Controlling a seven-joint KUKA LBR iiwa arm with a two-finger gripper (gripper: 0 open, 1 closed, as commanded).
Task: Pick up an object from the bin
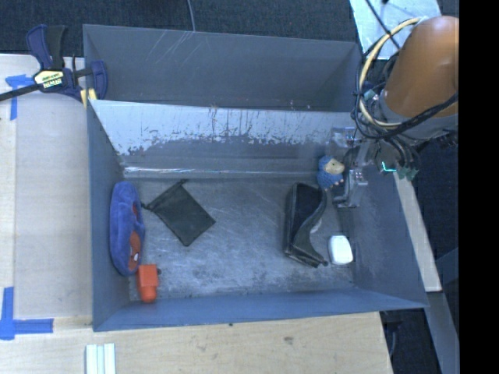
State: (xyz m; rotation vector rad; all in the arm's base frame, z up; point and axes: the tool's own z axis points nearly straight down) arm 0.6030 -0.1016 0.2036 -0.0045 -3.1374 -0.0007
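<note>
Camera view: gripper (pixel 348 195) stands low in the bin's (pixel 234 306) rear right corner, close to the right wall; whether it is open or closed cannot be told. A small blue and yellow piece (pixel 330 168) sits just beside it on the left side; grip on it not confirmed. Near the gripper's front lies a black curved item (pixel 302 223) with a white lump (pixel 341 250) at its end. Centre floor is open. A dark square pad (pixel 181 214) lies well apart, and a blue cloth item (pixel 123 223) and an orange block (pixel 147 280) lie along the left wall.
</note>
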